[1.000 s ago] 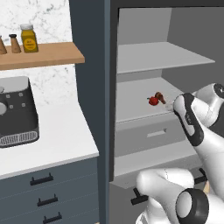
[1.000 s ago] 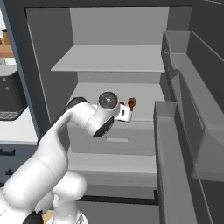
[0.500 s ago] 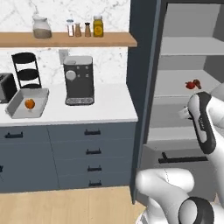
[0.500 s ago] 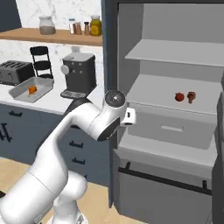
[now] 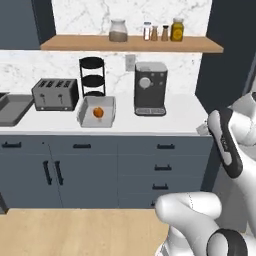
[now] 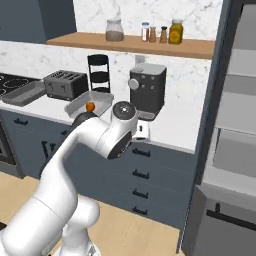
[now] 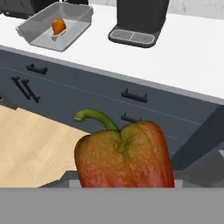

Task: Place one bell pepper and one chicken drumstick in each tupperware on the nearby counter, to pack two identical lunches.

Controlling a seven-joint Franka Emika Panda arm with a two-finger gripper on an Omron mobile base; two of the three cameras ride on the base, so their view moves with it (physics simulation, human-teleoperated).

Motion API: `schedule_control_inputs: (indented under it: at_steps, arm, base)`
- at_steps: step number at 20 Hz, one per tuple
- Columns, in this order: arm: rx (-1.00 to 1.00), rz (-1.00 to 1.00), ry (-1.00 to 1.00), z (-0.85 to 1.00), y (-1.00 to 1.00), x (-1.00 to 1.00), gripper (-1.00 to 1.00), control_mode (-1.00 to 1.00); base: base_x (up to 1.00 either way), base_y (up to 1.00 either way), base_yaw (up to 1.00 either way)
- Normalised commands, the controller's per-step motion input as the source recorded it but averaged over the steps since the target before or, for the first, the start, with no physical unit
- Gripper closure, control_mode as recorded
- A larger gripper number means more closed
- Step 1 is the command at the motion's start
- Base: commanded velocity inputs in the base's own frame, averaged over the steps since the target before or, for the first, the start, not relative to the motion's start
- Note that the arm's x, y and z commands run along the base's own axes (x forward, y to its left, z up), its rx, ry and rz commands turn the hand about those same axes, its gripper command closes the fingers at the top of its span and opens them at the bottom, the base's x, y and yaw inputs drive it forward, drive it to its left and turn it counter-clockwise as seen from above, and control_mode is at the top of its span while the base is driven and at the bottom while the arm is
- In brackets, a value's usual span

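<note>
A glossy red bell pepper (image 7: 122,155) with a green stem sits right in front of the hand camera, and my gripper (image 6: 141,131) is shut on it; the fingertips are hidden behind it. The hand hangs off the front edge of the white counter (image 5: 175,117), below the coffee machine. One light-grey tupperware (image 5: 86,119) stands on the counter right of the toaster, with an orange-brown chicken drumstick (image 5: 98,113) lying in it. It also appears far left of the pepper, tupperware (image 7: 81,13) holding the drumstick (image 7: 58,26). A second grey tupperware (image 5: 12,107) lies left of the toaster.
A black coffee machine (image 5: 150,89), a silver toaster (image 5: 55,94) and a black wire rack (image 5: 93,75) stand along the back wall. A wooden shelf (image 5: 130,44) holds jars. The open fridge (image 6: 235,125) is at my right, and a black stovetop (image 6: 10,82) lies at far left.
The whole picture has swung from the open fridge to the counter, so the base has moved. The trays have come into view.
</note>
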Motion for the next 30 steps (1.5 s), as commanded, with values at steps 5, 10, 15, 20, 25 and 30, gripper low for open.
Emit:
schedule_control_inputs:
  at_steps: [5,10,15,20,25,30]
  arm:
    - [0.00,0.00,0.00,0.00,0.00,0.00,1.00,1.00]
    - [0.00,0.00,0.00,0.00,0.00,0.00,1.00,1.00]
    - [0.00,0.00,0.00,0.00,0.00,0.00,1.00,1.00]
    - [0.00,0.00,0.00,0.00,0.00,0.00,1.00,1.00]
    - [0.00,0.00,0.00,0.00,0.00,0.00,1.00,1.00]
    - [-0.08,-0.07,0.01,-0.03,0.40,0.34,1.00,-1.00]
  base:
    - [0.99,1.00,0.00]
    - [0.99,1.00,0.00]
    - [0.29,1.00,0.00]
    - [0.28,1.00,-0.05]
    - [0.59,1.00,-0.13]
    - [0.37,0.60,-0.09]
